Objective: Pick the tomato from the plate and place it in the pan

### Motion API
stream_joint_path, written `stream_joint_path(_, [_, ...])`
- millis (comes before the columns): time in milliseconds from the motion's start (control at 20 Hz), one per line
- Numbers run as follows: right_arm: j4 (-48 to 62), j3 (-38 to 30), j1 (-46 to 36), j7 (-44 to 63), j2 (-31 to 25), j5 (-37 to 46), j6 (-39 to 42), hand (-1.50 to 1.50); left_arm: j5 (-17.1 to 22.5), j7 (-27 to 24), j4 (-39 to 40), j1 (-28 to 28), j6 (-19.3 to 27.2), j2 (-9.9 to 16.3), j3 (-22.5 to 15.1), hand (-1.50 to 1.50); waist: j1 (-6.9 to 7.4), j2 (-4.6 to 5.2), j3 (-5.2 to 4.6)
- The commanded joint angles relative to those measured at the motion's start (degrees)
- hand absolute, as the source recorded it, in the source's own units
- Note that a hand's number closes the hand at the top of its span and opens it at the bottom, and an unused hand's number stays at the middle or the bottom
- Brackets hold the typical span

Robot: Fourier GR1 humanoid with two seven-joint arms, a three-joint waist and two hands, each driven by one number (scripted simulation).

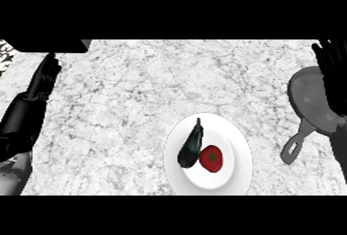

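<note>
Speckled white stone counter (136, 114); round red glossy tomato (211, 158) on white plate (234, 176), well clear of fingers; likely smooth, soft: grasp its sides. Left hand (42, 82), right hand (333, 69) relaxed, straight. Grey pan (308, 98) beneath right fingers.

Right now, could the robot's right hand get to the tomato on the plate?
Probably yes. The right hand is raised over the pan, and the pan's handle and bare counter lie between it and the tomato; the eggplant sits on the tomato's far side.

no readable text or labels anywhere

Left robot hand (46, 75) and right robot hand (333, 64) — open, fingers straight.
</note>
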Motion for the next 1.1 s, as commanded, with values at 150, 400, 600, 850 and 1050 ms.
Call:
stream_joint_path(150, [-10.24,3.18,5.46,-4.99,5.70,2.75,-3.17,1.50,7.75,7.33,3.88,2.07,0.79,-5.79,3.70,0.00,-1.09,-2.26,0.52])
stream_joint_path(400, [-12.77,8.17,18.65,-6.40,2.52,21.21,-14.71,1.50,12.29,11.46,5.68,5.44,2.45,-9.29,4.90,0.00,-4.30,-2.89,0.20])
stream_joint_path(600, [-21.94,16.24,35.03,-7.66,3.28,30.49,-18.51,-1.50,12.31,11.67,5.67,6.14,2.44,-9.91,4.59,0.00,-5.04,-3.02,0.35])
stream_joint_path(850, [-31.51,18.95,50.99,-6.89,-3.54,41.19,-19.58,-1.50,13.80,14.71,3.99,5.39,1.49,-8.39,6.03,0.00,-3.41,-2.66,0.39])
stream_joint_path(1050, [-40.66,21.13,49.21,5.51,-5.26,51.89,-16.73,-1.50,12.93,11.71,9.24,1.33,0.21,-10.89,5.38,0.00,-1.56,-2.06,0.39])
